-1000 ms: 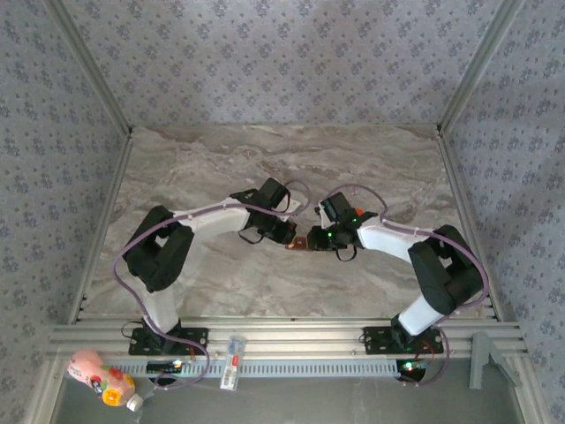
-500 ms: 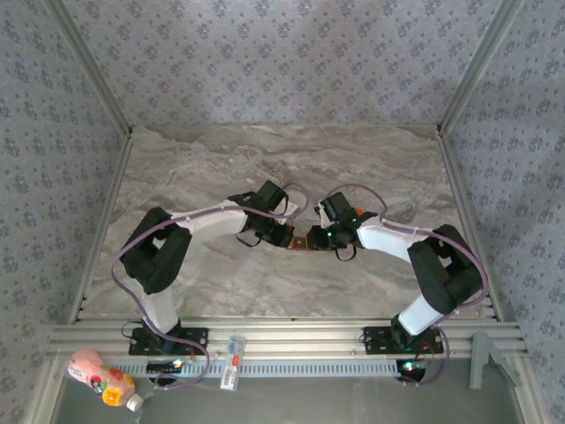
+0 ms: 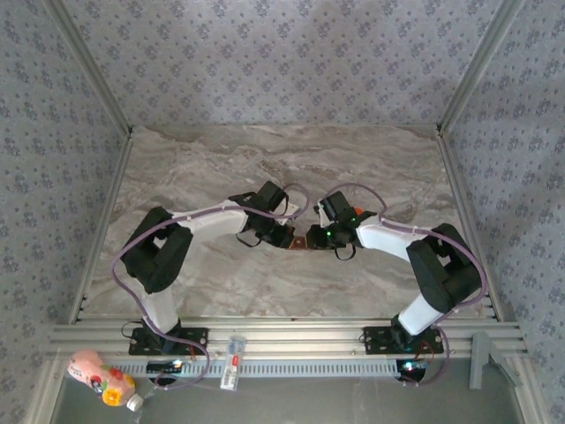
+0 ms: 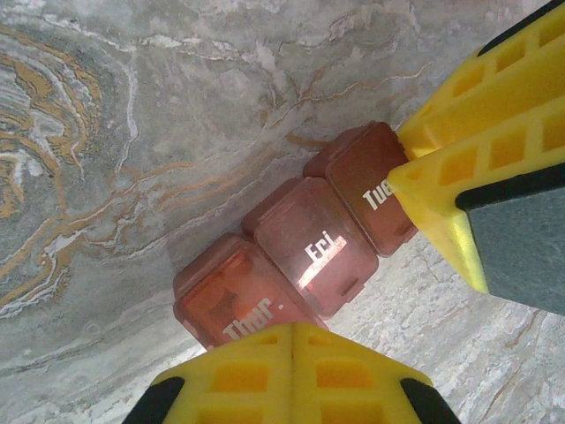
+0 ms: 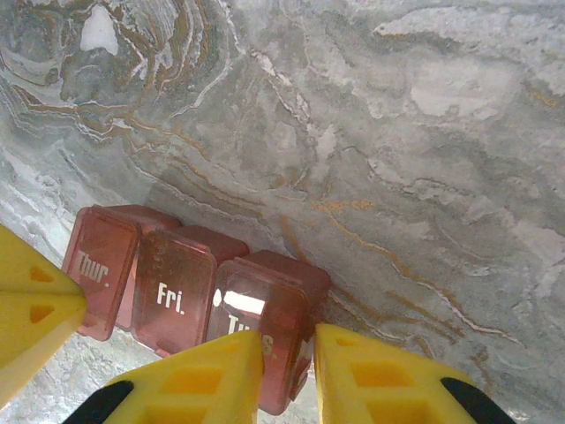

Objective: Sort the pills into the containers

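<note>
Marble table [image 3: 212, 168] first. Near its middle I see the containers [image 4: 305, 252], a reddish-brown strip marked Thur, Fri, Tue, lying flat. My right gripper [image 5: 289, 343] pinches the Tue end. My left gripper [image 4: 291, 329], fingers pressed together, touches the Thur end.

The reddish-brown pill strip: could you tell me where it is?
Top view, centre: the reddish-brown pill strip lies between left gripper at its Thur end and right gripper pinching its Tue end.

Grey marble-veined table [image 3: 212, 168], reddish-brown strip of containers [image 4: 309, 256] lying flat near its middle
</note>
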Controlling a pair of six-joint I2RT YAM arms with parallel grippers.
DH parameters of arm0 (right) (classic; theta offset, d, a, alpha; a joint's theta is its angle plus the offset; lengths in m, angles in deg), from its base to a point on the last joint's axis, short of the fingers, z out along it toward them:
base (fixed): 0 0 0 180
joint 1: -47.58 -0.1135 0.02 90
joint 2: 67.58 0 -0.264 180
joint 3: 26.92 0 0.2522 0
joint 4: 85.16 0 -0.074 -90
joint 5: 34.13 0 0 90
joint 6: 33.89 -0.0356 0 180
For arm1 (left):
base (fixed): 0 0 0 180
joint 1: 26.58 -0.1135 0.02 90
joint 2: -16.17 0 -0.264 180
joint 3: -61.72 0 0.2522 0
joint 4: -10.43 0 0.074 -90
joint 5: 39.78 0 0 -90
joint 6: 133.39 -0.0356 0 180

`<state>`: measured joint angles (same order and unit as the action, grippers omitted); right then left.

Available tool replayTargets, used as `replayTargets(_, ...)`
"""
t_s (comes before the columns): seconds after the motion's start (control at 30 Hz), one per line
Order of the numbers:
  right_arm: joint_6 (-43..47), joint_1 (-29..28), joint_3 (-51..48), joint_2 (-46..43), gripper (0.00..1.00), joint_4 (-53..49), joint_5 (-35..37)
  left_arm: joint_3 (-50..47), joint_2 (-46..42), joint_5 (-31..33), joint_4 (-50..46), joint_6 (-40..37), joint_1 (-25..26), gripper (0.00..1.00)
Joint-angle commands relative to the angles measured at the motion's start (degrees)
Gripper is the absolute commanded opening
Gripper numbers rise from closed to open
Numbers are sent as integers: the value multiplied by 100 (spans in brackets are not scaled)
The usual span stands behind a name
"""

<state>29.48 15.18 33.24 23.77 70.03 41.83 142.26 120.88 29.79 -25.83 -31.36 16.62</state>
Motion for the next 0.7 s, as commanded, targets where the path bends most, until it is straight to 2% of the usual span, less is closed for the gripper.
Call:
replayTargets(0.0, -61, -44, -78, 300, 23, -324, 235, 19, 126, -164, -17, 18, 44, 0)
replayTargets(0.67, -69, -50, -80, 401, 23, -311, 218, -81, 360, 38, 85, 40, 44, 0)
